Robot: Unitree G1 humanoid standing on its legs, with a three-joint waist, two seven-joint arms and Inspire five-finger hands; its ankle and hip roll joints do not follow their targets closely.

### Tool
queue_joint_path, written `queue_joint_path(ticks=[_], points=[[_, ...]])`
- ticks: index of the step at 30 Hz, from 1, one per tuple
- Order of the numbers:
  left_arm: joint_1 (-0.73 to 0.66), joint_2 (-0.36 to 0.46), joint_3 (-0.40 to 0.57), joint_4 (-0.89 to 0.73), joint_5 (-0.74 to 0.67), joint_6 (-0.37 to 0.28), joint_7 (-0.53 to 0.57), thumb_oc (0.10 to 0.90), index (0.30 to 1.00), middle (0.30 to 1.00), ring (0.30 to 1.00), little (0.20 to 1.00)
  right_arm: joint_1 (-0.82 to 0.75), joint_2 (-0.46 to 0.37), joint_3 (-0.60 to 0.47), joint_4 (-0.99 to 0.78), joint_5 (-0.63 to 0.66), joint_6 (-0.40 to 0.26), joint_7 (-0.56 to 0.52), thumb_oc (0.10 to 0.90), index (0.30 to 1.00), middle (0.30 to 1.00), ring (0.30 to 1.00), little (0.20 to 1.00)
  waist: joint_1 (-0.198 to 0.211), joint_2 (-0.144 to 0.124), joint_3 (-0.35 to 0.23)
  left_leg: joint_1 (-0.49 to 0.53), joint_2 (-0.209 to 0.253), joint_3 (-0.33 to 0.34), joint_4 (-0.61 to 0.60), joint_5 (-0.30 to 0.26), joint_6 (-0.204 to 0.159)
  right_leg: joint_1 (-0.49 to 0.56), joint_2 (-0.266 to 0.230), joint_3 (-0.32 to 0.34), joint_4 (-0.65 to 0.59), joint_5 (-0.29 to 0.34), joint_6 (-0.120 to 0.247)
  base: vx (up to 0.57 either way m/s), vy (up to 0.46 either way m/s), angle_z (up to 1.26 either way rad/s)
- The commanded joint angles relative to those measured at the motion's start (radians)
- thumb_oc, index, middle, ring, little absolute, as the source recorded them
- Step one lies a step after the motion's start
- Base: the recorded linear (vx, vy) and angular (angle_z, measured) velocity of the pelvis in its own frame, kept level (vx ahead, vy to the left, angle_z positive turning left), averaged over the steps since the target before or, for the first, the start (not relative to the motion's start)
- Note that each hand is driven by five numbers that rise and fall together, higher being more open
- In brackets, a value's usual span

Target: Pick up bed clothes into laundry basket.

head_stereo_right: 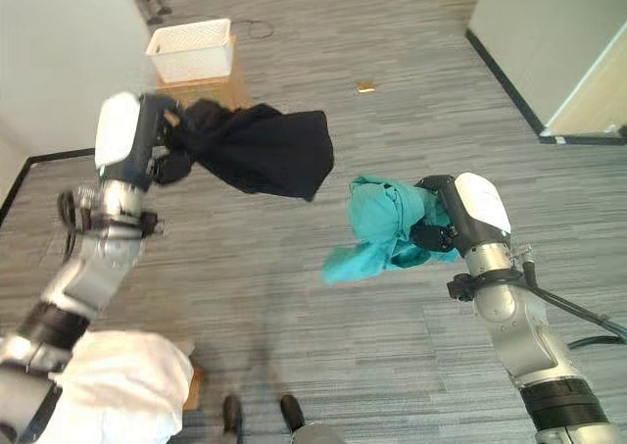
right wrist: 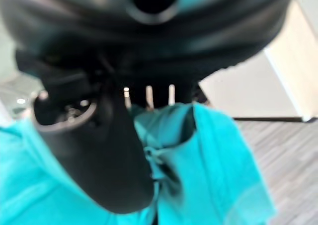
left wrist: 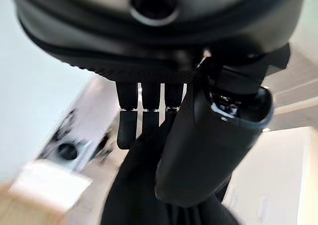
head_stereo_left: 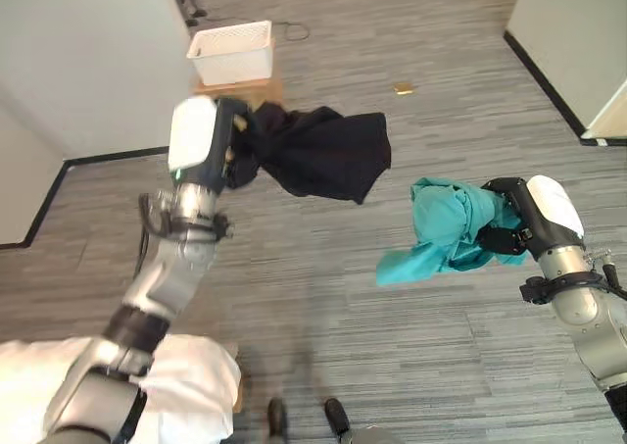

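Two garments held aloft above the grey plank floor (head_stereo_left: 323,297), with the white laundry basket (head_stereo_left: 233,52) well ahead, empty as far as can be seen.

The left robot hand (head_stereo_left: 235,145) has its fingers (left wrist: 127,128) and thumb curled round one black garment (head_stereo_left: 323,155), held high so that it hangs free of the floor, near but short of the basket. The right robot hand (head_stereo_left: 505,223) clamps one bunched teal garment (head_stereo_left: 446,228), thumb pressed into the cloth, a loose end trailing toward the middle. Both pieces appear raised for carrying to the single basket, which stands by the wall on what looks like a low wooden stand. White bedding (head_stereo_left: 196,385) lies at the lower left. A small tan object (head_stereo_left: 403,89) rests on the floor beyond.
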Motion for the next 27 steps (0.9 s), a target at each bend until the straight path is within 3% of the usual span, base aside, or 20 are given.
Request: queue_joint_path(ticks=[1, 2, 3, 6, 7, 9, 11, 13, 14, 15, 17, 19, 21, 24, 26, 27], points=[[-0.062, 0.046, 0.187, -0.077, 0.028, -0.003, 0.096, 0.400, 0.300, 0.300, 0.300, 0.300, -0.049, -0.103, -0.100, -0.084, 0.012, -0.059, -0.067, 0.400, 0.300, 0.300, 0.300, 0.300, 0.080, -0.019, -0.072, -0.050, -0.034, 0.120, 0.007, 0.002, 0.058, 0.163, -0.077, 0.104, 0.050, -0.184, 0.207, 0.91, 0.058, -0.50], [0.075, 0.016, 0.255, -0.095, 0.015, -0.010, 0.084, 0.400, 0.300, 0.300, 0.300, 0.300, -0.015, -0.072, -0.141, -0.099, -0.014, -0.047, -0.072, 0.400, 0.300, 0.300, 0.300, 0.300, 0.113, -0.015, -0.081, -0.082, -0.022, 0.185, 0.007, 0.012, 0.078, 0.228, -0.091, 0.135, 0.066, -0.226, 0.212, 0.74, 0.081, -0.52], [0.088, 0.014, 0.260, -0.103, 0.016, -0.010, 0.081, 0.400, 0.300, 0.300, 0.300, 0.300, -0.007, -0.071, -0.141, -0.104, -0.016, -0.046, -0.070, 0.400, 0.300, 0.300, 0.300, 0.300, 0.115, -0.015, -0.084, -0.079, -0.022, 0.189, 0.007, 0.009, 0.079, 0.228, -0.092, 0.139, 0.070, -0.230, 0.212, 0.76, 0.148, -0.79], [0.232, -0.012, 0.320, -0.139, 0.017, -0.023, 0.082, 0.400, 0.300, 0.300, 0.300, 0.300, 0.036, -0.023, -0.166, -0.125, -0.059, -0.032, -0.059, 0.400, 0.300, 0.300, 0.300, 0.300, 0.149, -0.019, -0.103, -0.045, -0.017, 0.144, 0.007, 0.097, 0.080, 0.239, -0.136, 0.139, 0.097, -0.250, 0.240, 0.52, 0.160, -0.72], [0.278, -0.021, 0.332, -0.149, 0.022, -0.025, 0.081, 0.400, 0.300, 0.300, 0.300, 0.300, 0.058, -0.005, -0.172, -0.131, -0.070, -0.033, -0.059, 0.400, 0.300, 0.300, 0.300, 0.300, 0.148, -0.045, -0.119, -0.030, -0.029, 0.136, 0.007, 0.087, 0.082, 0.238, -0.175, 0.117, 0.116, -0.244, 0.254, 0.55, 0.043, -0.55], [0.320, -0.010, 0.348, -0.138, 0.019, -0.026, 0.082, 0.400, 0.300, 0.300, 0.300, 0.300, 0.085, 0.018, -0.167, -0.125, -0.098, -0.032, -0.064, 0.400, 0.300, 0.300, 0.300, 0.300, 0.149, -0.092, -0.136, -0.005, -0.034, 0.134, 0.007, 0.070, 0.078, 0.205, -0.231, 0.103, 0.218, -0.089, 0.305, 0.52, -0.048, -0.15], [0.357, 0.017, 0.378, -0.132, 0.013, -0.016, 0.087, 0.400, 0.300, 0.300, 0.300, 0.300, 0.059, 0.024, -0.138, -0.116, -0.106, -0.025, -0.075, 0.400, 0.300, 0.300, 0.300, 0.300, 0.160, -0.106, -0.119, 0.028, -0.007, 0.135, 0.007, 0.052, 0.084, 0.144, -0.239, 0.108, 0.350, 0.038, 0.324, 0.40, -0.099, 0.12], [0.378, 0.032, 0.396, -0.131, 0.011, -0.017, 0.088, 0.400, 0.300, 0.300, 0.300, 0.300, 0.052, 0.024, -0.131, -0.115, -0.107, -0.026, -0.075, 0.400, 0.300, 0.300, 0.300, 0.300, 0.169, -0.107, -0.112, 0.056, 0.018, 0.132, 0.007, 0.033, 0.087, 0.118, -0.254, 0.095, 0.384, 0.066, 0.322, 0.39, -0.070, -0.06], [0.382, 0.049, 0.411, -0.120, 0.000, -0.014, 0.095, 0.400, 0.300, 0.300, 0.300, 0.300, 0.037, 0.032, -0.127, -0.117, -0.109, -0.022, -0.081, 0.400, 0.300, 0.300, 0.300, 0.300, 0.180, -0.101, -0.107, 0.117, 0.060, 0.122, 0.007, -0.012, 0.088, 0.050, -0.299, 0.031, 0.396, 0.067, 0.306, 0.40, -0.055, -0.16], [0.378, 0.058, 0.415, -0.116, -0.001, -0.013, 0.096, 0.400, 0.300, 0.300, 0.300, 0.300, 0.032, 0.029, -0.127, -0.119, -0.112, -0.019, -0.079, 0.400, 0.300, 0.300, 0.300, 0.300, 0.180, -0.097, -0.105, 0.136, 0.074, 0.118, 0.007, -0.020, 0.088, 0.023, -0.305, 0.011, 0.372, 0.076, 0.304, 0.54, -0.064, -0.25], [0.369, 0.064, 0.408, -0.109, 0.002, -0.015, 0.099, 0.400, 0.300, 0.300, 0.300, 0.300, 0.027, 0.022, -0.126, -0.121, -0.117, -0.021, -0.081, 0.400, 0.300, 0.300, 0.300, 0.300, 0.172, -0.099, -0.103, 0.162, 0.075, 0.108, 0.007, -0.045, 0.088, 0.010, -0.306, -0.010, 0.336, 0.070, 0.303, 0.35, -0.002, -0.29], [0.344, 0.085, 0.386, -0.098, 0.018, -0.026, 0.098, 0.400, 0.300, 0.300, 0.300, 0.300, 0.017, -0.014, -0.134, -0.139, -0.111, -0.029, -0.077, 0.400, 0.300, 0.300, 0.300, 0.300, 0.131, -0.102, -0.094, 0.248, 0.068, 0.068, 0.007, -0.102, 0.099, -0.071, -0.197, -0.028, 0.247, -0.035, 0.309, 0.56, 0.054, 0.48], [0.322, 0.089, 0.363, -0.095, 0.011, -0.032, 0.093, 0.400, 0.300, 0.300, 0.300, 0.300, 0.006, -0.032, -0.129, -0.157, -0.100, -0.036, -0.076, 0.400, 0.300, 0.300, 0.300, 0.300, 0.104, -0.107, -0.086, 0.300, 0.056, 0.023, 0.007, -0.132, 0.106, -0.110, -0.104, -0.013, 0.164, -0.072, 0.305, 0.46, 0.029, 0.86], [0.289, 0.079, 0.323, -0.090, 0.005, -0.039, 0.077, 0.400, 0.300, 0.300, 0.300, 0.300, -0.013, -0.047, -0.132, -0.197, -0.102, -0.050, -0.088, 0.400, 0.300, 0.300, 0.300, 0.300, 0.072, -0.117, -0.085, 0.375, 0.029, -0.051, 0.007, -0.174, 0.118, -0.163, 0.003, 0.011, 0.044, -0.028, 0.291, 0.45, -0.025, 1.16], [0.257, 0.051, 0.269, -0.072, 0.002, -0.042, 0.064, 0.400, 0.300, 0.300, 0.300, 0.300, -0.062, -0.036, -0.099, -0.248, -0.123, -0.061, -0.096, 0.400, 0.300, 0.300, 0.300, 0.300, 0.035, -0.116, -0.089, 0.455, 0.027, -0.139, 0.007, -0.216, 0.118, -0.260, 0.084, -0.015, 0.004, 0.029, 0.302, 0.62, -0.174, 1.10], [0.253, 0.040, 0.252, -0.068, 0.002, -0.046, 0.062, 0.400, 0.300, 0.300, 0.300, 0.300, -0.082, -0.028, -0.083, -0.264, -0.135, -0.064, -0.099, 0.400, 0.300, 0.300, 0.300, 0.300, 0.024, -0.116, -0.098, 0.474, 0.034, -0.169, 0.007, -0.220, 0.113, -0.265, 0.089, -0.019, 0.005, 0.043, 0.304, 0.59, -0.275, 0.85]])
